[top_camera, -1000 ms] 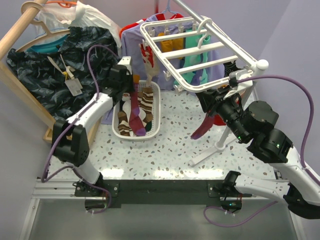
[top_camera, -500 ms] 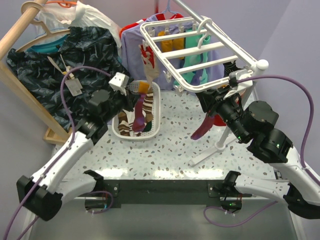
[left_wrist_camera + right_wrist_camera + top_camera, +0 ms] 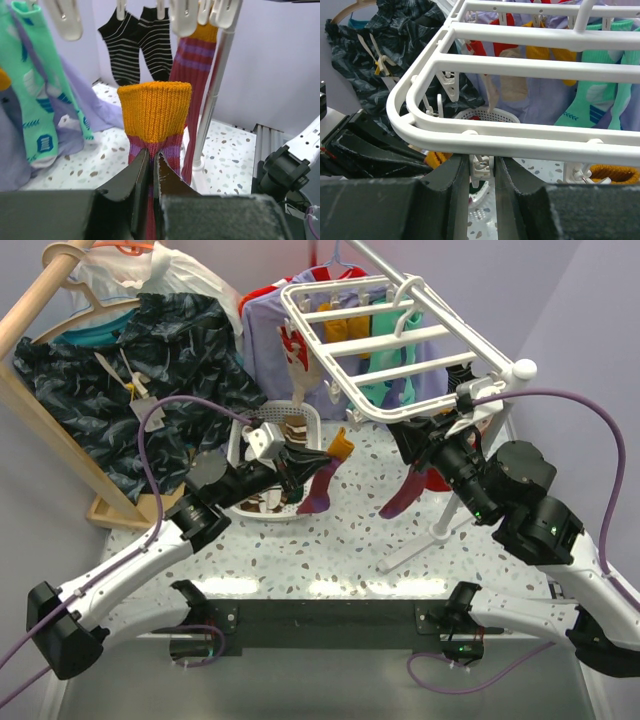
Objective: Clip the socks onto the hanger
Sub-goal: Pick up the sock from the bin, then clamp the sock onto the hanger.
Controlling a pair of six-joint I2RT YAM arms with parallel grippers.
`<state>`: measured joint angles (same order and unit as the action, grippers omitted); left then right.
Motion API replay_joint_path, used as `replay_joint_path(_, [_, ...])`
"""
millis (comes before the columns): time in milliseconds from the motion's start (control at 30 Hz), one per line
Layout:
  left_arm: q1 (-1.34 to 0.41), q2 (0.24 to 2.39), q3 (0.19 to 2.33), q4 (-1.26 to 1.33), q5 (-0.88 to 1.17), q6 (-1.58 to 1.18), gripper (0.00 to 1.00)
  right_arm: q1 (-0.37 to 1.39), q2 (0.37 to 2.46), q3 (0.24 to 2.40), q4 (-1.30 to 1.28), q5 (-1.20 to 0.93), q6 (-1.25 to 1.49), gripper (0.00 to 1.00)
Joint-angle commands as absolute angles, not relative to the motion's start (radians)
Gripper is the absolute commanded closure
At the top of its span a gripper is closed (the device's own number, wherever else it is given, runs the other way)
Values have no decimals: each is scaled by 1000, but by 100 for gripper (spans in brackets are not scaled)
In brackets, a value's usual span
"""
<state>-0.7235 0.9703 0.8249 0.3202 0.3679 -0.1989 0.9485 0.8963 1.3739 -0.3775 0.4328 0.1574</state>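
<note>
2 grippers busy: left gripper [image 3: 151, 165] clamps the orange-cuffed sock [image 3: 155, 110] above the table's [image 3: 350, 540] middle; right gripper [image 3: 481, 165] apparently squeezes a clip [image 3: 482, 172] under the hanger's [image 3: 530, 142] near rail. Next, feed the cuff in.

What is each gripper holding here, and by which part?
Left gripper pinches the orange-cuffed sock just below its cuff. Right gripper is closed on a white clip under the near rail of the hanger.
</note>
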Motion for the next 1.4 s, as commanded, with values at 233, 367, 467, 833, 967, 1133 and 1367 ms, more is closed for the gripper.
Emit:
replay_joint_path(233, [-784,1123,920,586,425,-219,100,953,891,1376,-302,367,169,87])
replay_joint_path(367, [-798,1160,953,607,425,-229,100,954,891,1371,-293,351,167,87])
replay_joint_path(467, [-804,1178,974,612,426,-229,100,953,894,1371,-290,341,163,87])
replay_joint_path(833, [-827,1209,1015,617,425,-225,100,953,899,1371,-287,325,153,87])
replay_joint_path(967, [-836,1221,1031,624,433,-227,100,953,900,1371,-290,325,149,87])
replay_joint_path(1133, [-844,1233,1048,624,434,-224,100,953,900,1370,-291,322,147,87])
replay_joint_path(1367, [-854,1246,1061,626,426,-224,100,953,900,1368,-291,313,146,87])
